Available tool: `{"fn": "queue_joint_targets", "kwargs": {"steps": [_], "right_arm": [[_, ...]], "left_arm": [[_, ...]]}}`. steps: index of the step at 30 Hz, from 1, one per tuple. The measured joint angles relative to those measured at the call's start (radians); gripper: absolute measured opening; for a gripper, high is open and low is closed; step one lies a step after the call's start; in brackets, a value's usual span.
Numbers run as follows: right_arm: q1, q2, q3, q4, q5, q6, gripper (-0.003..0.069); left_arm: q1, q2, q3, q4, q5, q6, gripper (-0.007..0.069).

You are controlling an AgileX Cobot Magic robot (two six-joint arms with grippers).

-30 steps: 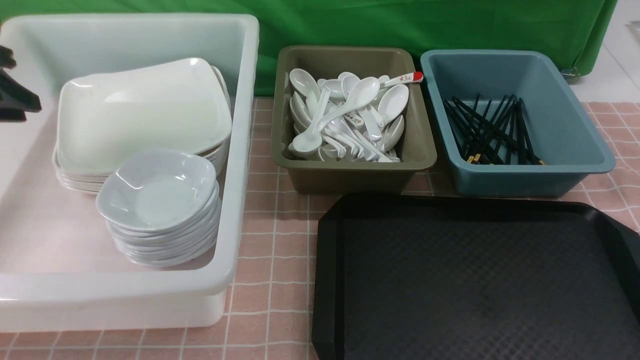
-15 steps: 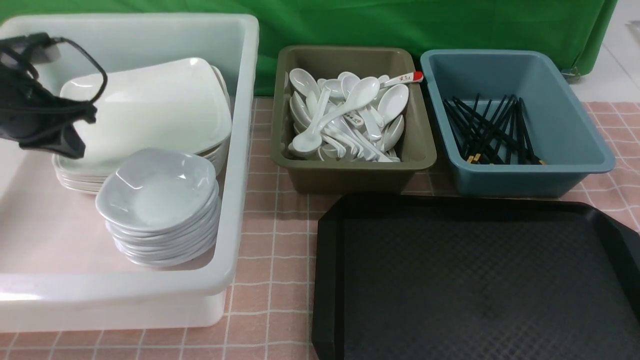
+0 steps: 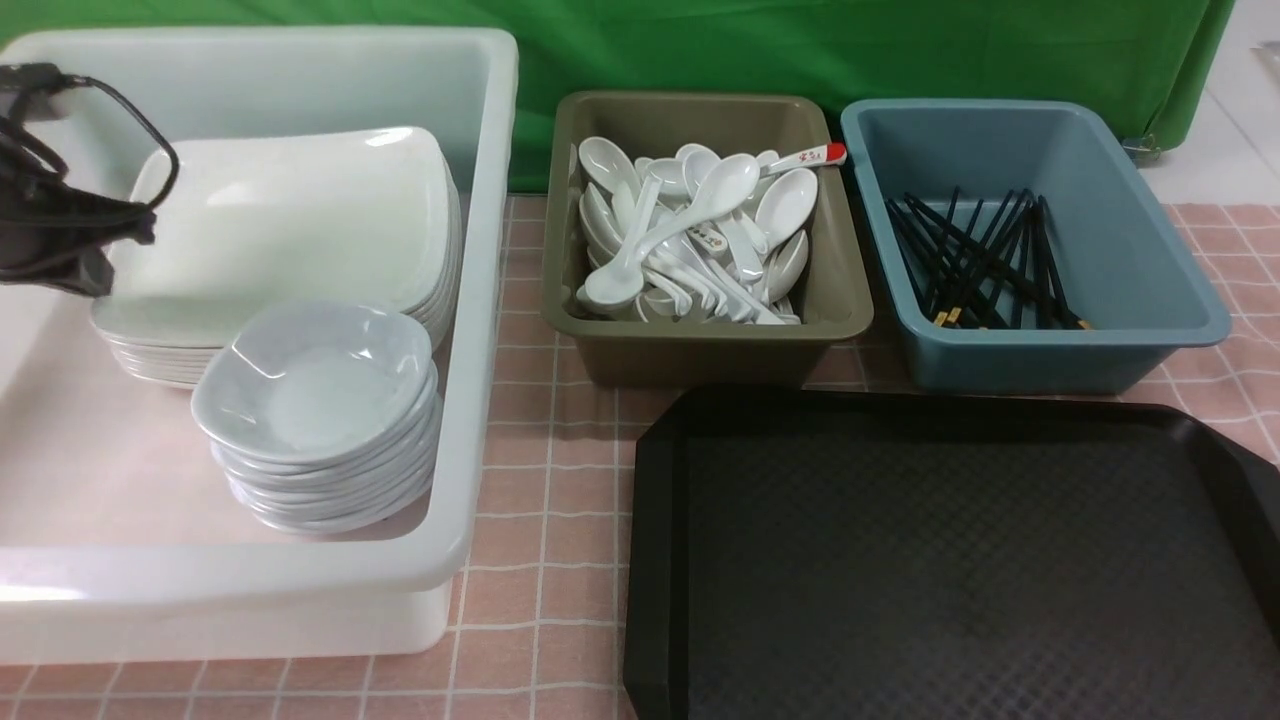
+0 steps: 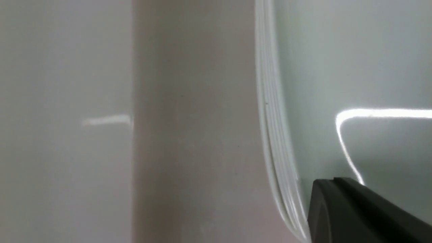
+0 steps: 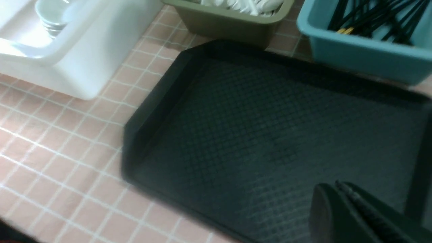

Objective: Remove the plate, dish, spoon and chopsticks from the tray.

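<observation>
The left tool [image 3: 95, 275] is pressed together by the edge of the stacked plates [image 3: 280, 220] in the white tub [image 3: 478, 300]. Nothing is blocked on the black tray [image 3: 960, 560] (its rim [image 3: 658, 560] is raised).

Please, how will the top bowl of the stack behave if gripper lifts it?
The top bowl looks glossy, so it may slip. Its thin wall seems stiff, probably ceramic-like and breakable. Sitting tilted on the stack, it could slide sideways if nudged.
</observation>
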Motion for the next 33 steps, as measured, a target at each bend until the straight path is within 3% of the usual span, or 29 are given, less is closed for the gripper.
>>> {"fn": "queue_joint_targets", "kwargs": {"steps": [8,12,14,19,24,26,29,33], "right_arm": [[0.0,-0.004,0.021,-0.01,-0.046,-0.132,0.003],[0.0,-0.008,0.18,-0.031,-0.362,-0.159,0.003],[0.0,-0.002,0.29,-0.047,-0.618,-0.161,0.003],[0.0,0.011,0.382,-0.047,-0.814,-0.12,0.003],[0.0,0.01,0.396,0.06,-0.875,-0.17,0.003],[0.011,0.01,0.401,0.234,-0.88,-0.319,0.003],[0.034,0.01,0.415,0.367,-0.868,-0.442,0.003],[0.05,0.01,0.423,0.42,-0.865,-0.482,0.003]], "left_arm": [[0.0,-0.204,0.0,-0.081,0.108,0.015,-0.0001],[0.0,-0.274,0.0,-0.121,0.123,0.032,-0.0001],[0.0,-0.297,0.0,-0.148,0.128,0.036,-0.0001],[0.0,-0.307,0.0,-0.18,0.148,0.056,-0.0001],[0.0,-0.307,0.0,-0.184,0.173,0.064,-0.0001],[0.0,-0.307,0.0,-0.184,0.191,0.067,-0.0002],[0.0,-0.307,0.0,-0.184,0.203,0.075,-0.0002],[0.0,-0.307,0.0,-0.184,0.205,0.082,-0.0002]]}}
